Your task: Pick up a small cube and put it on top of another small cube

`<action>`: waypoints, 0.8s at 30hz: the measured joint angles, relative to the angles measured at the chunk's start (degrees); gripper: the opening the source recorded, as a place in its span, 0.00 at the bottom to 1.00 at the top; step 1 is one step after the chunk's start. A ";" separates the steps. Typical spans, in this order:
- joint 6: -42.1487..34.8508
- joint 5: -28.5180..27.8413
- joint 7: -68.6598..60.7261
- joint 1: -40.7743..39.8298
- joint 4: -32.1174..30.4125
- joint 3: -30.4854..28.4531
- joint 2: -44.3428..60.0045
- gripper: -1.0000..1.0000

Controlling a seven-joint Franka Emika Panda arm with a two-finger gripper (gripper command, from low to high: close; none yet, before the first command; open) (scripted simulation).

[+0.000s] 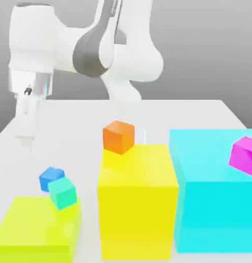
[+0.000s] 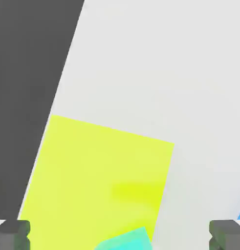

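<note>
The reach is only starting: the gripper (image 1: 28,144) hangs spread and empty above the worktop (image 1: 76,133), well apart from the small blue cube (image 1: 49,177), and must next descend around that cube standing apart from the teal cube (image 1: 63,192).

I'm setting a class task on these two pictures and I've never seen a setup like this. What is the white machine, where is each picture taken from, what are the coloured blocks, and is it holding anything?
It is a simulated robot arm ending in a two-finger gripper, open and holding nothing. One picture comes from a camera off the arm; the other from a camera on its hand, looking down between the fingertips. On the white table sit big blocks: lime, yellow and cyan. Small cubes: blue beside a teal-green one on the lime block, an orange one by the yellow block's top, and a magenta one.
</note>
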 joint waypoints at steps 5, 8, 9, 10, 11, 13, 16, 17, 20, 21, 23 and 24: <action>6.47 0.10 11.70 -6.04 -6.76 -2.14 7.94 0.50; 11.40 1.28 12.45 -6.78 -6.80 -2.34 13.86 0.50; 13.10 1.73 12.29 -6.84 -6.53 -2.06 15.91 0.50; 14.83 2.44 11.84 -7.25 -6.22 -1.43 17.98 0.50; 16.52 3.29 11.27 -7.49 -5.89 -0.94 20.05 0.50; 20.01 3.69 10.92 -8.92 -5.22 0.58 24.20 0.50; 21.27 3.70 10.88 -9.39 -4.99 1.03 25.66 0.00; 21.32 3.68 10.90 -9.39 -4.99 1.03 25.66 0.00; 22.00 3.66 10.91 -9.63 -4.86 1.26 26.39 0.00; 21.43 3.61 10.96 -9.50 -4.97 1.12 25.73 0.00; 18.81 3.07 11.40 -8.99 -5.48 0.49 22.63 0.00; 17.24 2.48 11.83 -8.81 -5.80 0.16 20.74 0.00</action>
